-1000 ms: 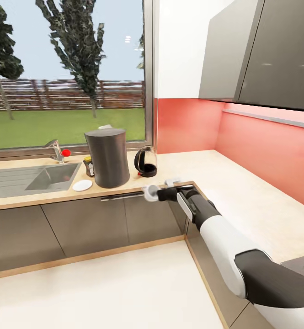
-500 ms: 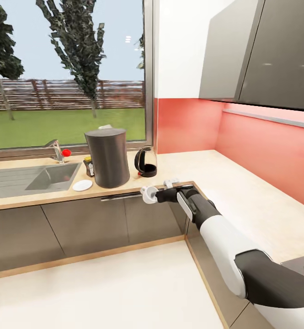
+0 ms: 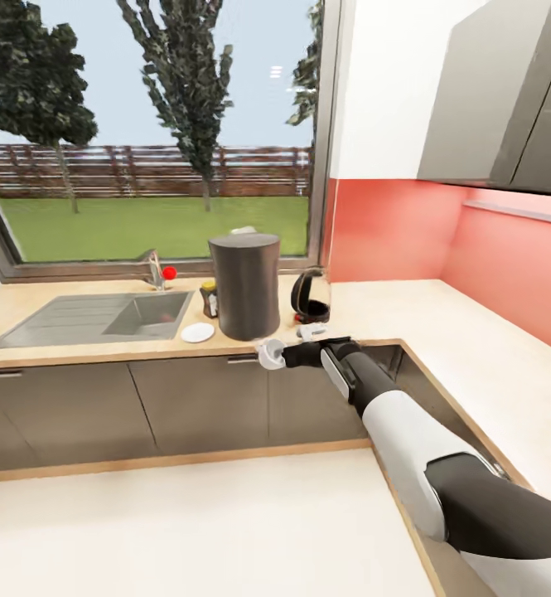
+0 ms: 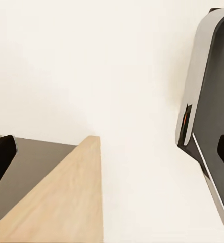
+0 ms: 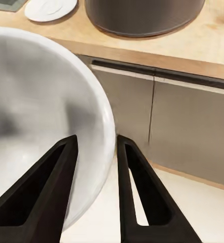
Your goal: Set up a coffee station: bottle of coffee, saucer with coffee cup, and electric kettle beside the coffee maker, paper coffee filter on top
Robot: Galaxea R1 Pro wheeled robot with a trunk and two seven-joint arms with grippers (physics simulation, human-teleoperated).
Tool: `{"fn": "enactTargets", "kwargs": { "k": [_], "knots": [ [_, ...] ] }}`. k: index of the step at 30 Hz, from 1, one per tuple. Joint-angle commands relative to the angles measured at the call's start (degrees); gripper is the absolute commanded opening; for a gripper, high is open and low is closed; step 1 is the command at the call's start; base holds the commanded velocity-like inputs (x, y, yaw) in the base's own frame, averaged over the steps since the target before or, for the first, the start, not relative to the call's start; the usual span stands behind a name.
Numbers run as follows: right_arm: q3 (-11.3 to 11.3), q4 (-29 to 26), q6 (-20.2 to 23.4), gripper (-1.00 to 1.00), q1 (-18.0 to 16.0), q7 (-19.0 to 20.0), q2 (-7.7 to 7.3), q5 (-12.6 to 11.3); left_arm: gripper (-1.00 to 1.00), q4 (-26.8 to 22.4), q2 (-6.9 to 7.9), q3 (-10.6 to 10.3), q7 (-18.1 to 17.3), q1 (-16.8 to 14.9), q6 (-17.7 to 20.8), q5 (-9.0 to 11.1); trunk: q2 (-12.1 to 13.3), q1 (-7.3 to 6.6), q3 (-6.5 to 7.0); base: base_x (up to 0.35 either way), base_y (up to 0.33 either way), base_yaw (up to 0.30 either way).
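Observation:
The dark coffee maker stands on the beige kitchen countertop with a white paper coffee filter on its top. The yellow-capped bottle of coffee stands at its left and the white saucer lies bare in front of that. The electric kettle is at its right. My right gripper is shut on the white coffee cup, held in the air just off the counter's front edge. In the right wrist view the cup is large, with its rim between the fingers. My left gripper is open over the floor.
A grey sink with a faucet is set into the counter left of the saucer. Dark cabinet fronts run below the edge. The counter turns toward me along the red wall at the right.
The whole picture has shifted right, so the camera has moved. My right gripper with the cup now sits closer to the coffee maker's front, still below the counter edge.

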Motion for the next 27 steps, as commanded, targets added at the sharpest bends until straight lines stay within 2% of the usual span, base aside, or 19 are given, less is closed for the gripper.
{"fn": "enactTargets", "kwargs": {
  "k": [1, 16, 27],
  "knots": [
    [0.1, 0.0, 0.3, -1.00, -0.1, 0.2, 0.00, -0.1, 1.00, -0.1, -0.02, 0.3, 0.0, 0.0, -0.1, 0.1, -0.1, 0.05, -0.11, 0.089, 0.319, 0.278],
    [0.1, -0.1, 0.3, -1.00, -0.1, 0.2, 0.00, -0.1, 1.00, -0.2, 0.01, 0.2, -0.4, 0.0, 0.0, 0.1, -0.1, 0.05, -0.11, 0.104, 0.322, 0.278],
    [0.1, -0.1, 0.3, -1.00, -0.1, 0.2, 0.00, -0.1, 1.00, -0.3, 0.02, 0.3, -0.5, 0.0, 0.0, 0.1, -0.1, 0.05, 0.30, 0.293, 0.176, 0.251]
  ]
}}
